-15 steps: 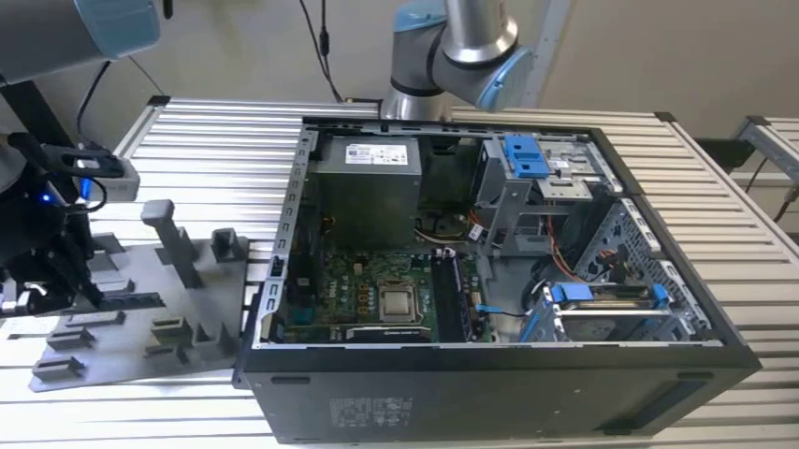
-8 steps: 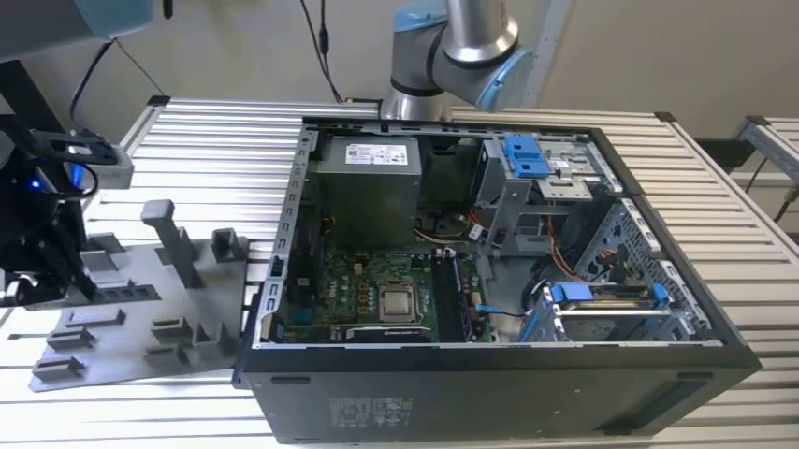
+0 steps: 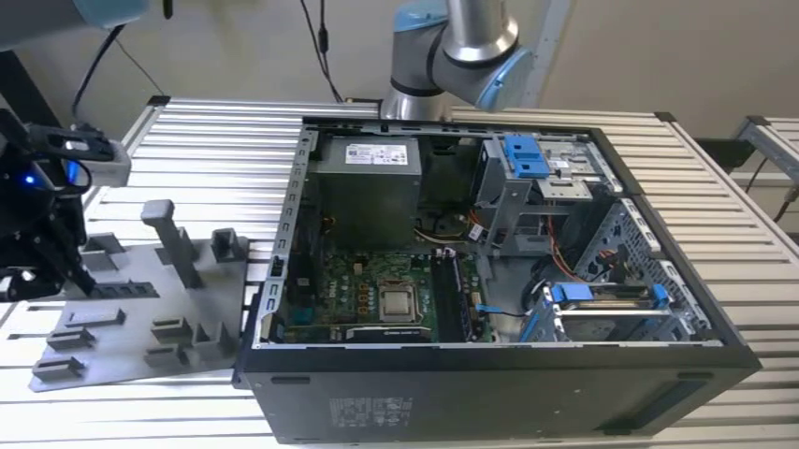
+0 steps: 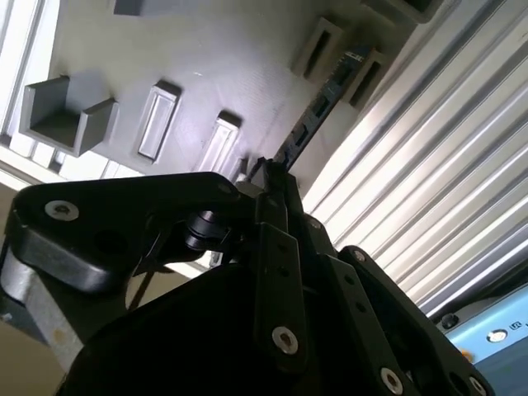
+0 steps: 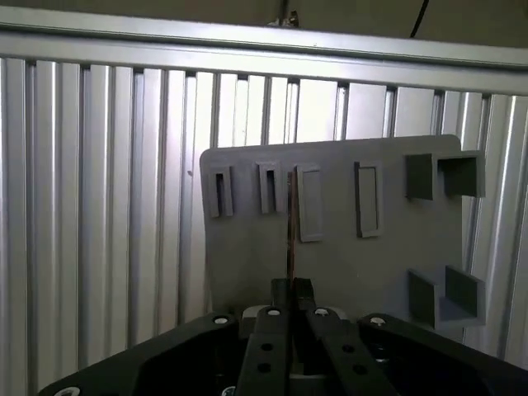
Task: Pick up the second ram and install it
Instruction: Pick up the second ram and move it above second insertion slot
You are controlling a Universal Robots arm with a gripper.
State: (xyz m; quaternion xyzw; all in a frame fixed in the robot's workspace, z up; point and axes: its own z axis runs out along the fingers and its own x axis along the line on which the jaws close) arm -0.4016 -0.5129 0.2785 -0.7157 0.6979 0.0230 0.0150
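My pincer [image 5: 292,285] pinches the second ram [image 5: 291,216], one thin stick seen edge-on, over one grey holder tray [image 5: 247,256] on the slatted table [image 5: 99,206].

We see a silver tubular arm with pale-blue joint caps [image 3: 456,42] at the far side. Its black angular gripper [image 5: 293,287] shows round silver screw heads [image 4: 285,338] along jointed links, and a small blue light [image 3: 28,180] glows.
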